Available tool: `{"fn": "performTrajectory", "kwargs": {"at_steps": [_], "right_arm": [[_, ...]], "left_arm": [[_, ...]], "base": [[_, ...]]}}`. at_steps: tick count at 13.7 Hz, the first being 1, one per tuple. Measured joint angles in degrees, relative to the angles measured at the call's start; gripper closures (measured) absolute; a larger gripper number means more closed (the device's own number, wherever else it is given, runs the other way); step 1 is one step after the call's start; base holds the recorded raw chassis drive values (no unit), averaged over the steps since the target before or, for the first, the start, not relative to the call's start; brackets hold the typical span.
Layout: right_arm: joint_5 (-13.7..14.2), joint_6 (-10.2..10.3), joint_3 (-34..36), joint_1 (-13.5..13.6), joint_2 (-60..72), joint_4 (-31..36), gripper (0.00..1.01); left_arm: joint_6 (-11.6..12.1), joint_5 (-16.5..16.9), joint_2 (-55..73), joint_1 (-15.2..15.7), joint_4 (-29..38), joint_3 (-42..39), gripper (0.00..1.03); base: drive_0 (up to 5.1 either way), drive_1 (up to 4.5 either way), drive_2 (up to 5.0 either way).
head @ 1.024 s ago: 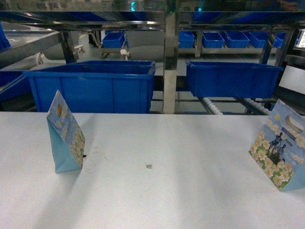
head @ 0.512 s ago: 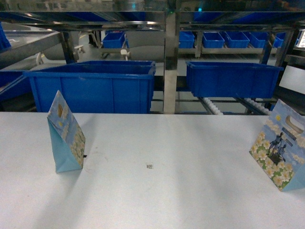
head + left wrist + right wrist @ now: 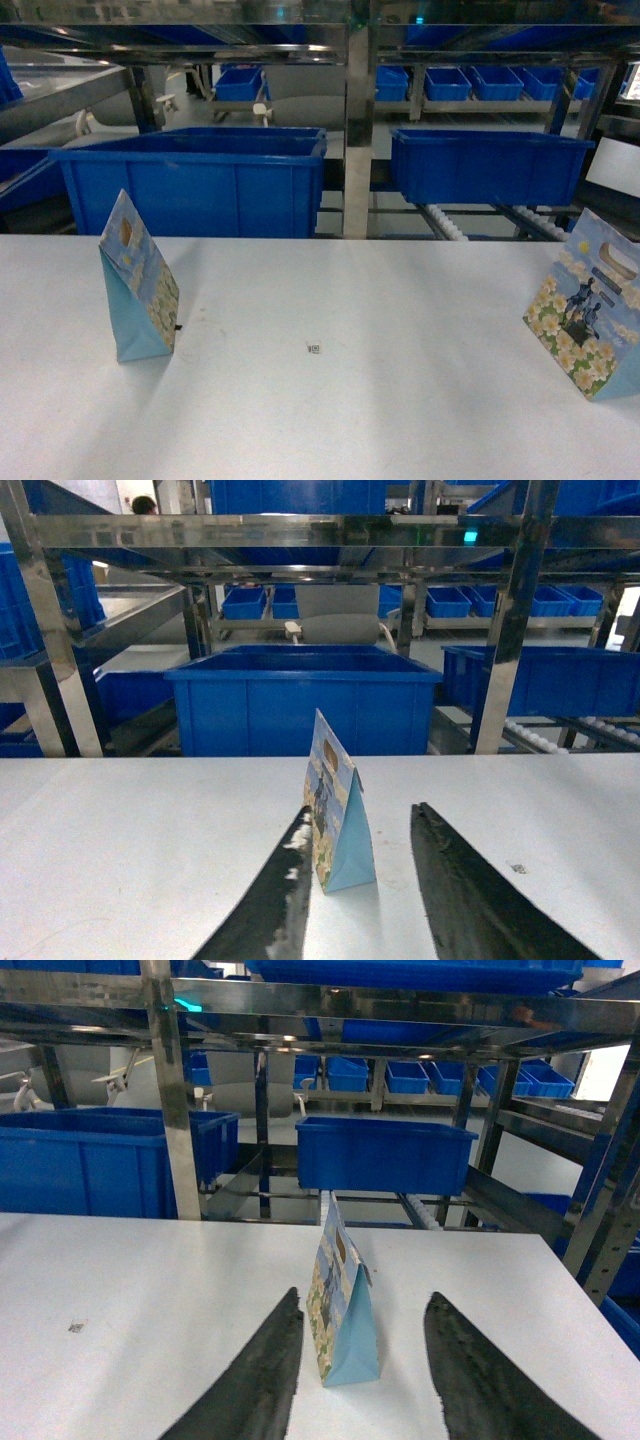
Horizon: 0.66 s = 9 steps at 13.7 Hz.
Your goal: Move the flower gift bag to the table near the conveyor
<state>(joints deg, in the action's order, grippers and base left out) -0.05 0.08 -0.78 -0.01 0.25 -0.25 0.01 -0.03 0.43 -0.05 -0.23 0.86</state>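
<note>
**Two gift bags stood on the table, both grippers spread and empty**

Nothing had moved since the picture a second earlier: both bags and the small dark speck (image 3: pixel 313 348) sat exactly where they had been.

On the left, a flower gift bag (image 3: pixel 138 282) stood upright on the white table (image 3: pixel 400 400). The left gripper (image 3: pixel 355 880) had its jaws spread wide, the bag just ahead between the fingertips, close to the left one; contact could not be told. On the right, a second flower bag (image 3: pixel 590 310) stood on the table. The right gripper (image 3: pixel 360 1360) was likewise spread, holding nothing, its bag ahead between the tips.

The head view showed no grippers. It showed white conveyor rollers (image 3: pixel 445 225) behind the table, beneath the blue bins (image 3: pixel 195 180).
</note>
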Motion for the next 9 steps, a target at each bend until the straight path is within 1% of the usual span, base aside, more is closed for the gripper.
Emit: {"fn": "performTrajectory", "kwargs": {"at_steps": [3, 9], "right_arm": [[0.0, 0.0, 0.0, 0.0, 0.0, 0.0, 0.51], [0.0, 0.0, 0.0, 0.0, 0.0, 0.0, 0.31]], "left_arm": [[0.0, 0.0, 0.0, 0.0, 0.0, 0.0, 0.56], [0.0, 0.0, 0.0, 0.0, 0.0, 0.0, 0.36]], "base": [[0.0, 0.00, 0.0], [0.0, 0.00, 0.0]]}}
